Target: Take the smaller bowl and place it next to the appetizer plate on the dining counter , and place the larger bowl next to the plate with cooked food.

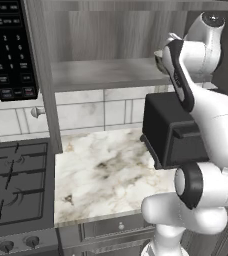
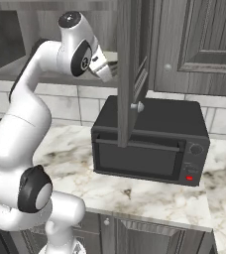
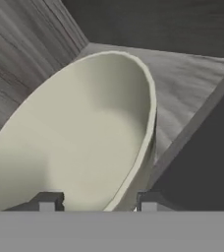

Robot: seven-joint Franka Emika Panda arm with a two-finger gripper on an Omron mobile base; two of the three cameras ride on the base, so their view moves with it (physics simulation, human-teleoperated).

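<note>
Reaching up from our base, we have the white arm bent high so that its tool (image 3: 93, 201) sits inside the open grey wooden wall cabinet (image 2: 130, 69), on the grey shelf (image 1: 106, 74) above the white marble surface with grey-brown veins (image 1: 106, 175). Looking along the hand, we see a round bowl with a cream inside and a thin light rim (image 3: 79, 142) very close in front of us, tilted in that view so its opening faces us; it looks like the smaller bowl, though we cannot judge its outer colour from here. One dark fingertip (image 3: 47, 201) shows against the inside of the bowl and the other (image 3: 148, 201) lies just outside the rim, so the tool straddles the bowl's wall at a middling width; we cannot tell whether the fingers already press on the wall or only stand on either side of it. Grey wood-grain panels of the cabinet surround the bowl. Below the cabinet, a black boxy toaster oven with a glass door and a red light (image 2: 149, 144) stands on the marble surface against the pale tiled wall (image 1: 91, 112). To the left we see a black gas stove with iron grates (image 1: 13, 180) and, above it, a black microwave keypad with white numbers (image 1: 8, 50).
</note>
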